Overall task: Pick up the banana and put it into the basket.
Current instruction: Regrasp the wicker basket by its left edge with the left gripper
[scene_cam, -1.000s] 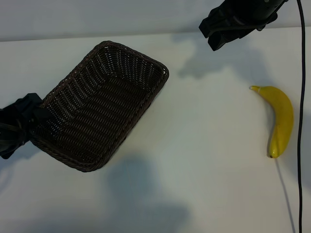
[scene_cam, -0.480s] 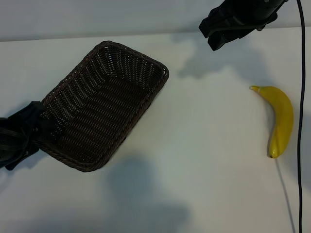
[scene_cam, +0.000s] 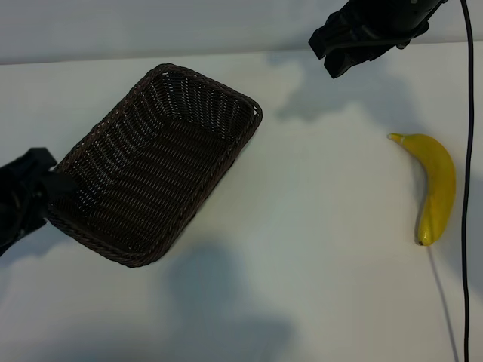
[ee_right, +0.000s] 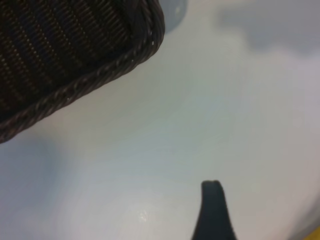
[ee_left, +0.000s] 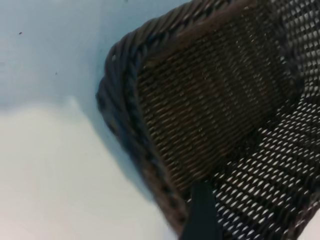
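The left claw (scene_cam: 30, 197) has shifted about at the basket's (scene_cam: 162, 162) left end and now sits open beside the rim, one finger (ee_left: 202, 212) over the weave, gripping nothing. The right claw (scene_cam: 351, 45) hangs at the far side of the tabletop (scene_cam: 317, 226); I cannot tell its state. The banana (scene_cam: 434, 185) lies untouched at the right, well apart from the basket, so pickup hasn't begun.

basket (scene_cam: 158, 162): dark-brown woven wicker at the left of the frame, rough, ribbed weave, braided rim with a faint sheen.
banana (scene_cam: 435, 185): smooth, bright-yellow skin at the right edge, slightly glossy.
bench (scene_cam: 317, 249): plain white top, smooth and matt.
my right end effector (scene_cam: 355, 39): black at the upper right, matt, looks like plastic.
cable (scene_cam: 469, 151): thin, black, smooth.
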